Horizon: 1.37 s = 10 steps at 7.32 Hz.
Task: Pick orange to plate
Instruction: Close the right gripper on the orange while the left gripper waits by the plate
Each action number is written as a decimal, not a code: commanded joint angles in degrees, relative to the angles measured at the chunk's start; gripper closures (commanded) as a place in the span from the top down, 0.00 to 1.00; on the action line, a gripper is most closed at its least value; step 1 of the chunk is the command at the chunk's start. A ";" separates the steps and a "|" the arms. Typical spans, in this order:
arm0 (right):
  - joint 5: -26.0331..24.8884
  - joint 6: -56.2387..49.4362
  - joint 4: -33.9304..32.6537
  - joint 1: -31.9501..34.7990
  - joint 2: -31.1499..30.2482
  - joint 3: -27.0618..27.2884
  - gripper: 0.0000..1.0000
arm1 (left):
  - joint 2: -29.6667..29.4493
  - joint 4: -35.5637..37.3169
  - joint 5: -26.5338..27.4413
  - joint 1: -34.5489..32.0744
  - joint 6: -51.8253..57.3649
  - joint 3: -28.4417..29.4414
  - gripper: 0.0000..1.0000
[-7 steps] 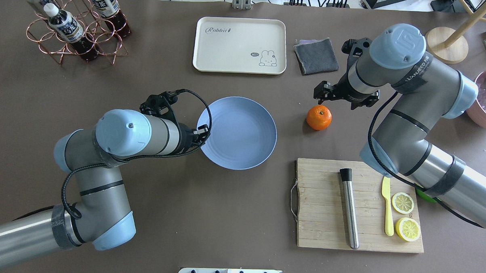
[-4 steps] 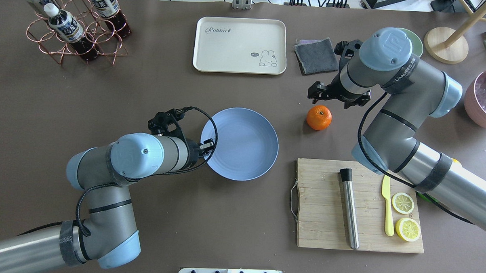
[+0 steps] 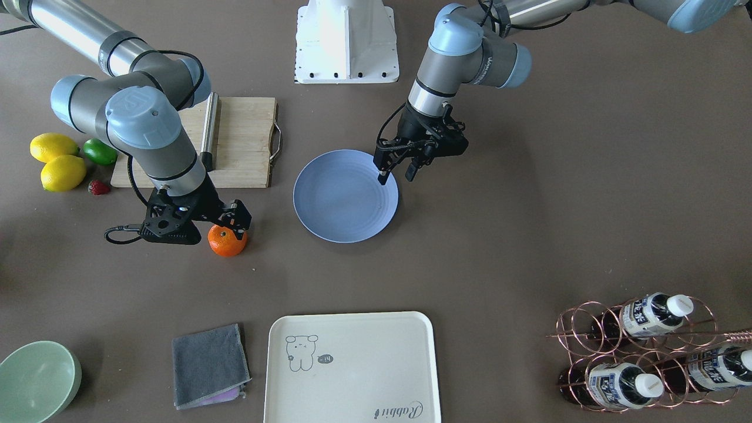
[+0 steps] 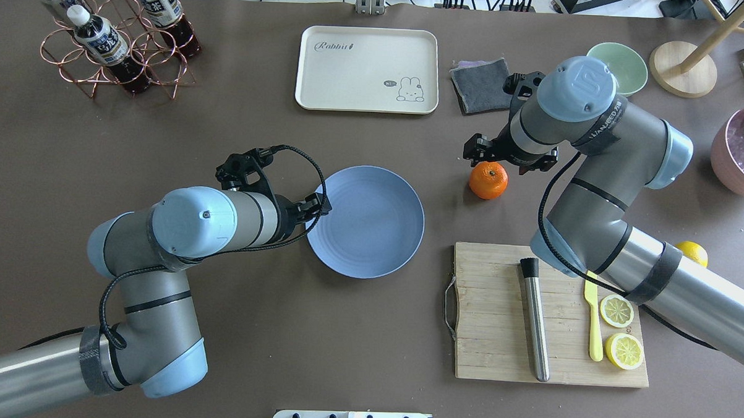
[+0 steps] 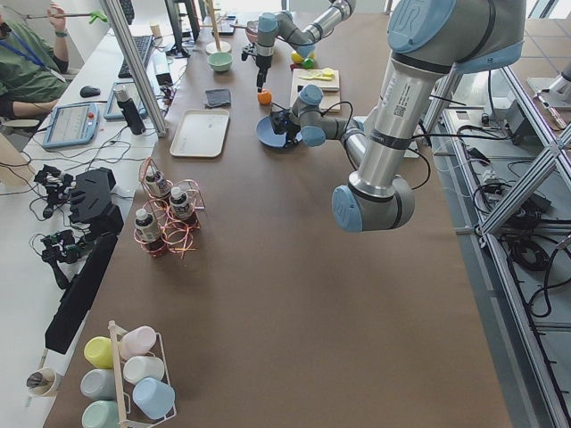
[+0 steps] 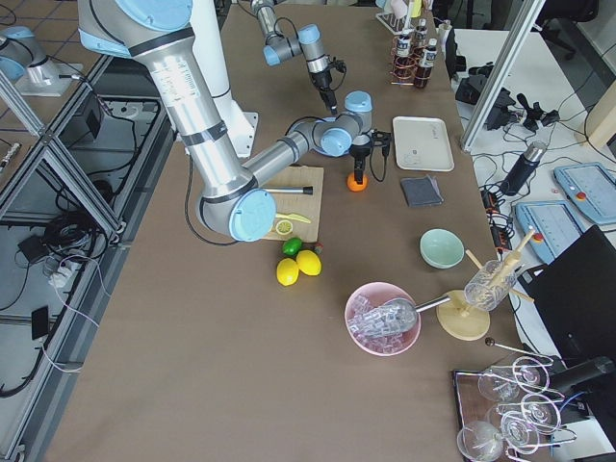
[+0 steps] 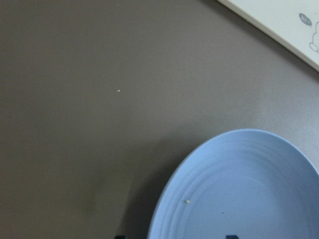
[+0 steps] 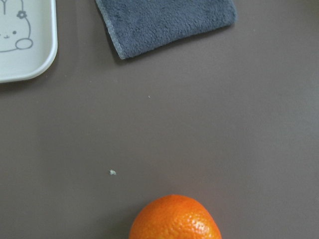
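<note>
Front-facing view: the orange (image 3: 227, 242) lies on the table (image 3: 529, 205), well apart from the plate (image 3: 343, 202); the right gripper (image 3: 234, 220) hangs directly above the fruit with its wrist turned downward, and its own body hides the jaws, so whether they are parted or closed cannot be told; the left gripper (image 3: 396, 174) points down at the plate's edge, jaws parted and empty, one finger (image 3: 382, 176) over the plate and the other outside the rim; here appear two lemons (image 3: 63, 172), a lime (image 3: 100, 151) and a strawberry (image 3: 98, 187) beside the cutting board (image 3: 241, 141).

Overhead view: the right forearm covers most of those fruits; on the board, two lemon halves (image 4: 616, 310) and a yellow knife (image 4: 592, 322) show, which the front-facing view hides behind the arm.

Side views: both arms are bent at the elbow, wrists vertical.

Left wrist view: the plate's rim fills the lower right.

Right wrist view: the orange's top sits at the bottom edge, a grey cloth (image 8: 164, 22) and a tray (image 8: 25, 50) corner beyond; no fingers show.
</note>
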 commanded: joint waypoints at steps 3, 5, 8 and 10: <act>-4.16 0.81 4.23 -2.44 0.05 -3.83 1.00 | 0.49 -0.04 0.08 -0.34 0.69 -0.44 0.98; -4.26 2.39 7.26 -2.62 0.66 -6.06 0.89 | 0.94 -0.04 -0.01 -0.69 0.96 -1.05 0.98; -5.49 5.20 7.17 -3.85 0.84 -4.22 0.00 | 0.93 0.40 -0.19 -1.83 1.22 -1.40 0.98; -5.41 5.99 4.21 -3.93 5.73 -3.51 0.00 | 6.94 0.76 -3.07 -7.69 18.16 -3.77 0.98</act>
